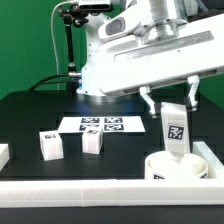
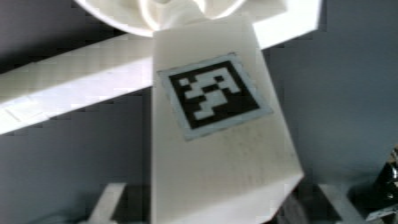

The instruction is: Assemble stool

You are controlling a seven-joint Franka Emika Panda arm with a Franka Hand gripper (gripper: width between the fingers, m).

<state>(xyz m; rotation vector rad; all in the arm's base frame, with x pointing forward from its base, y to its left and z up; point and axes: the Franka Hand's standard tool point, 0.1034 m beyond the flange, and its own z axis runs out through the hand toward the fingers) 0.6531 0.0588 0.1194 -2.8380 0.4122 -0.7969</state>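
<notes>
My gripper (image 1: 170,104) is shut on a white blocky leg (image 1: 175,128) with a black-and-white tag, held upright. The leg's lower end reaches the top of the round white seat (image 1: 180,166), which lies at the front of the exterior view's right. In the wrist view the tagged leg (image 2: 214,110) runs from my gripper (image 2: 240,203) down to the seat (image 2: 169,10). I cannot tell how deep it sits in the seat. Two more legs (image 1: 48,145) (image 1: 92,141) stand loose on the black table at the exterior view's left.
The marker board (image 1: 103,125) lies flat behind the loose legs. A long white rail (image 1: 90,193) runs along the table's front edge, and another (image 1: 211,155) borders the seat on the exterior view's right. A rail (image 2: 71,85) also shows in the wrist view.
</notes>
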